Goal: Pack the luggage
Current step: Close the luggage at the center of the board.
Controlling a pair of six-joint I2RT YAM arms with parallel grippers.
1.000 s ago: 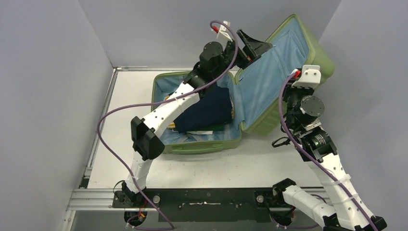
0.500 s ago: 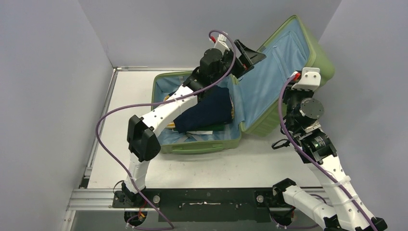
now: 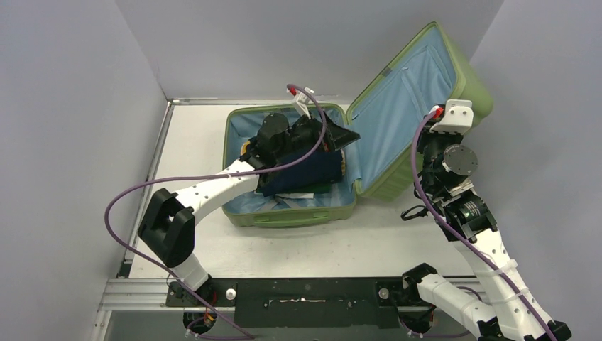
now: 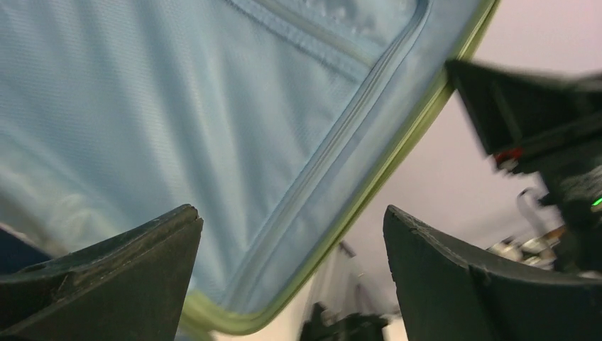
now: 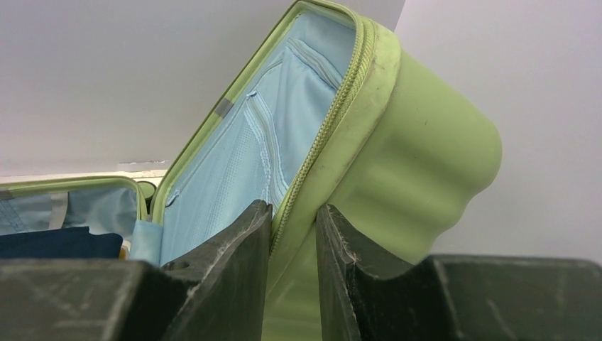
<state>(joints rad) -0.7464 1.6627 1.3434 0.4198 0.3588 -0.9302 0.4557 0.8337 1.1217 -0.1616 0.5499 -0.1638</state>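
Observation:
The luggage [image 3: 284, 217], a light-green hard-shell case, lies open on the table, its blue-lined lid [image 3: 405, 106] standing up at the right. A dark blue garment [image 3: 305, 167] lies folded in the base over other packed items. My right gripper [image 5: 294, 207] is shut on the lid's zippered rim [image 5: 334, 121], one finger on the lining side and one on the shell [image 5: 419, 163]. My left gripper [image 3: 348, 135] hovers open over the base, pointing at the lid, with nothing between its fingers. In the left wrist view the left gripper [image 4: 291, 213] frames the lid's lining [image 4: 177, 106] and green edge.
Grey enclosure walls [image 3: 71, 142] stand close on the left, back and right. Bare white table [image 3: 355, 245] lies between the case and the arm bases. A purple cable [image 3: 142, 192] loops off the left arm. The right arm's wrist [image 4: 561, 142] shows beyond the lid edge.
My left arm has swung down and leftward from the lid's upper edge to just above the packed base, jaws still open. The right gripper and the lid have stayed put.

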